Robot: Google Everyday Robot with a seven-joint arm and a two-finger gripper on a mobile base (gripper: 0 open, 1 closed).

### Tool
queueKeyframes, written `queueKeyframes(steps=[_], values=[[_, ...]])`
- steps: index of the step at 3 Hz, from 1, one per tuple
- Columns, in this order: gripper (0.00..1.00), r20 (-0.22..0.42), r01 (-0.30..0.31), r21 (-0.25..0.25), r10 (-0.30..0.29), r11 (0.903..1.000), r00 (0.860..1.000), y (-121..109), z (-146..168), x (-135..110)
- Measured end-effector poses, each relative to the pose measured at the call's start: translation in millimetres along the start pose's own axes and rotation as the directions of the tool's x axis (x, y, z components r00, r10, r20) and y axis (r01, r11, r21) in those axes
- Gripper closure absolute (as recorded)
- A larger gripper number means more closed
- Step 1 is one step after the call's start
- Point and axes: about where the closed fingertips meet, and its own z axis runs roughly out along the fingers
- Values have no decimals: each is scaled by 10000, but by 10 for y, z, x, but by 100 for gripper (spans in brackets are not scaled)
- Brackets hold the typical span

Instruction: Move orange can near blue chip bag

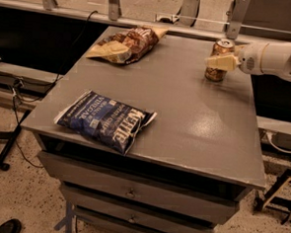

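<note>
Gripper [216, 59], cream-coloured: at the far right part of the table [185, 106], carried on a thick white arm [272, 57] entering from the right edge of view; level with the upper half of the orange can [216, 74], crossing its front and pointing left; fingers parted, not pressed together; spread or pinching: cannot tell. Orange can: upright on the tabletop near the far right corner, silver top visible above the gripper, orange-brown base resting on the grey surface; well apart from the blue chip bag. Brown and yellow chip bag [126, 43]: lying crumpled at the far edge, left of centre, well to the left of the can. Blue chip bag [105, 120]: dark blue, flat, with white lettering running askew from this view; lying at the near left corner, one end close to the front edge; diagonally across the table from the can, with bare grey surface between. Table: grey, matte, faint sheen right of centre; stands over a stack of grey drawers [131, 193] with small round knobs. Beyond the far edge: slanted metal posts [113, 2] and a dark recess. Below and to the left: speckled floor [27, 195]. At the bottom left corner: toe of a black shoe [8, 226].
</note>
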Motion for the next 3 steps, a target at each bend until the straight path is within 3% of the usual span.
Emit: queueKeyframes(steps=[1, 2, 3], values=[[65, 483, -82, -438, 104, 9990, 9988, 109, -30, -126], [88, 750, 399, -890, -333, 9952, 9966, 475, -263, -358], [100, 969, 515, -1742, -349, 9834, 9947, 1211, -660, -494]])
